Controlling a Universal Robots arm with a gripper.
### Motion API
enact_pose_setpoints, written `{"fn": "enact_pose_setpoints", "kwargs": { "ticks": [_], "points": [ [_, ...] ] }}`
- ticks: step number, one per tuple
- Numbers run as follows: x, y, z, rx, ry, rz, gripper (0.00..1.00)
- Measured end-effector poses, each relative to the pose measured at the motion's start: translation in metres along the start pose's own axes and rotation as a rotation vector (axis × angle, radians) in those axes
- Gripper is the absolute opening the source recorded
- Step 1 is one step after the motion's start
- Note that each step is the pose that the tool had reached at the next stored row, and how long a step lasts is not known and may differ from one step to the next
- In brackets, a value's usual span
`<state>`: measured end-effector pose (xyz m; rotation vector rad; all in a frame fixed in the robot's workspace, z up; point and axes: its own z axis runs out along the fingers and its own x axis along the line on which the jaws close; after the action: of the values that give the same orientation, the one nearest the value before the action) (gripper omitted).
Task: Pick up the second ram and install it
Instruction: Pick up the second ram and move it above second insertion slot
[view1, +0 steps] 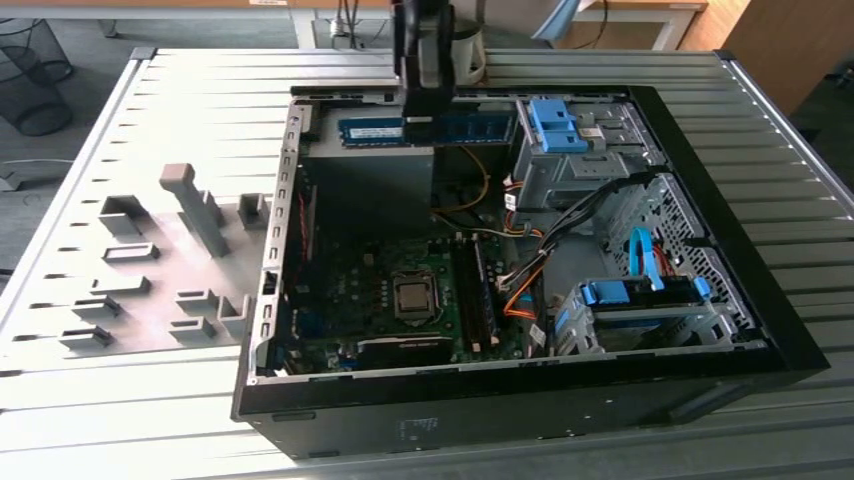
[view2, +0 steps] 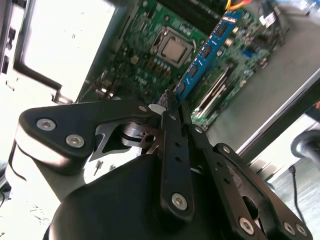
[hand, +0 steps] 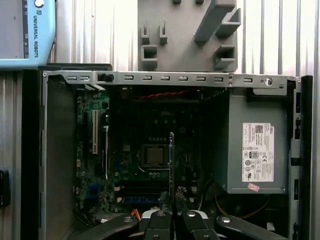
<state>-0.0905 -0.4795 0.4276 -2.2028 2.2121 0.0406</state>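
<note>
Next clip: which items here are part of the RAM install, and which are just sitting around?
Part of the job:
- second ram, clamped in the gripper
- motherboard with its memory slots
- open case

Just lying about:
- grey fixture plate beside the case
- blue drive-bay latches
- power supply
- wire bin

Thin blue second ram (view2: 205, 52), level, in gripper (view2: 175, 102)

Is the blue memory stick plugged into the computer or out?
Out. The gripper is shut on the second ram, holding it in the air above the open case, not in a slot.
</note>
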Motion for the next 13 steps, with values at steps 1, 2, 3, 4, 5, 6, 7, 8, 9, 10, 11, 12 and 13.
{"fn": "enact_pose_setpoints", "kwargs": {
  "ticks": [1,2,3,4,5,6,7,8,9,10,11,12,13],
  "points": [
    [0.0000,-0.0045,0.0003,0.0000,0.0000,0.000,0.14],
    [0.0000,-0.0090,0.0006,0.0000,0.0000,0.000,0.14],
    [0.0000,-0.0135,0.0009,0.0000,0.0000,0.000,0.14],
    [0.0000,-0.0180,0.0012,0.0000,0.0000,0.000,0.14],
    [0.0000,-0.0220,0.0015,0.0000,0.0000,0.000,0.14],
    [0.0000,-0.0237,0.0016,0.0000,-0.0001,0.000,0.14],
    [0.0000,-0.0241,0.0016,0.0000,0.0000,0.000,0.14],
    [0.0000,-0.0241,0.0016,0.0000,0.0000,0.000,0.14],
    [0.0000,-0.0242,0.0016,0.0000,0.0000,0.000,0.14],
    [0.0000,-0.0243,0.0016,0.0000,0.0000,0.000,0.14],
    [0.0000,-0.0244,0.0016,0.0000,0.0001,0.000,0.14],
    [0.0000,-0.0245,0.0016,0.0000,0.0000,0.000,0.14],
    [-0.0001,-0.0248,0.0015,0.0000,0.0001,0.000,0.14]
  ]
}}
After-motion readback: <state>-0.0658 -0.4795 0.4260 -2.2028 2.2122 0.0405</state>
